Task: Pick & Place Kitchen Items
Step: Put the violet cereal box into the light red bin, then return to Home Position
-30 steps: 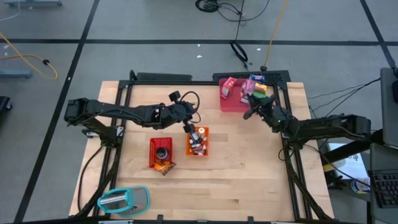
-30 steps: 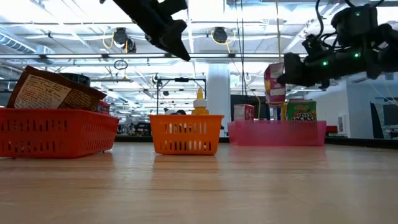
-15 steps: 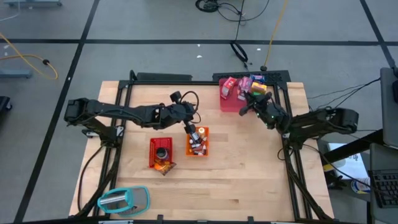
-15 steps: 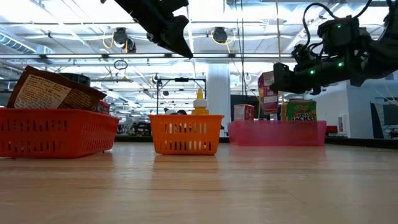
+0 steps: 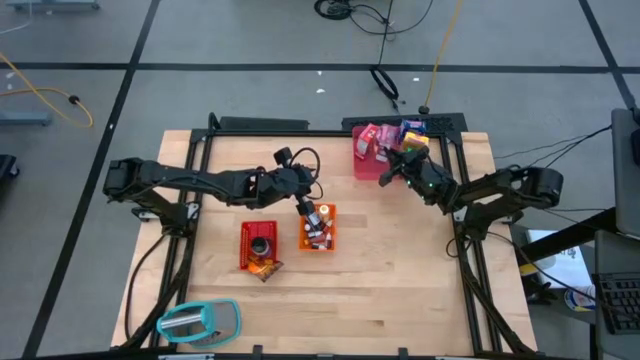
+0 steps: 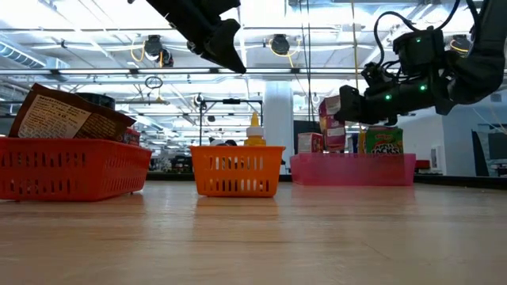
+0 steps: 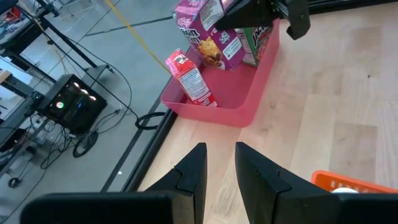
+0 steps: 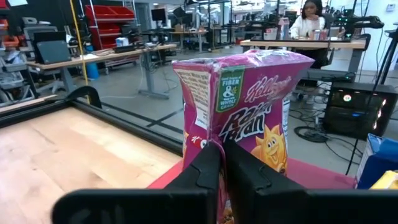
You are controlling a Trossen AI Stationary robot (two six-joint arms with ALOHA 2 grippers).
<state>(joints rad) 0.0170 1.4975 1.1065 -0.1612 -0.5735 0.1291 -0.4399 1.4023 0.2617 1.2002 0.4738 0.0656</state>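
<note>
Above the pink tray [image 5: 366, 168], right tool [image 5: 386, 172] clamps the cereal box [image 8: 245, 109].

The floor [image 5: 250, 90] around the table [image 5: 400, 270] was grey, crossed by dark lines, with a yellow cable [image 5: 45, 95] trailing over it. Beyond stood work tables [image 8: 124, 53], red shelving [image 8: 112, 18] and a white pillar [image 6: 279, 119] under bright ceiling lights [image 6: 261, 12]. A person [image 8: 311, 22] sat at a far desk [image 8: 298, 45].

Pink cereal box [image 8: 249, 118] reads "Kellogg's Raisin Bran", "FIBER"
</note>
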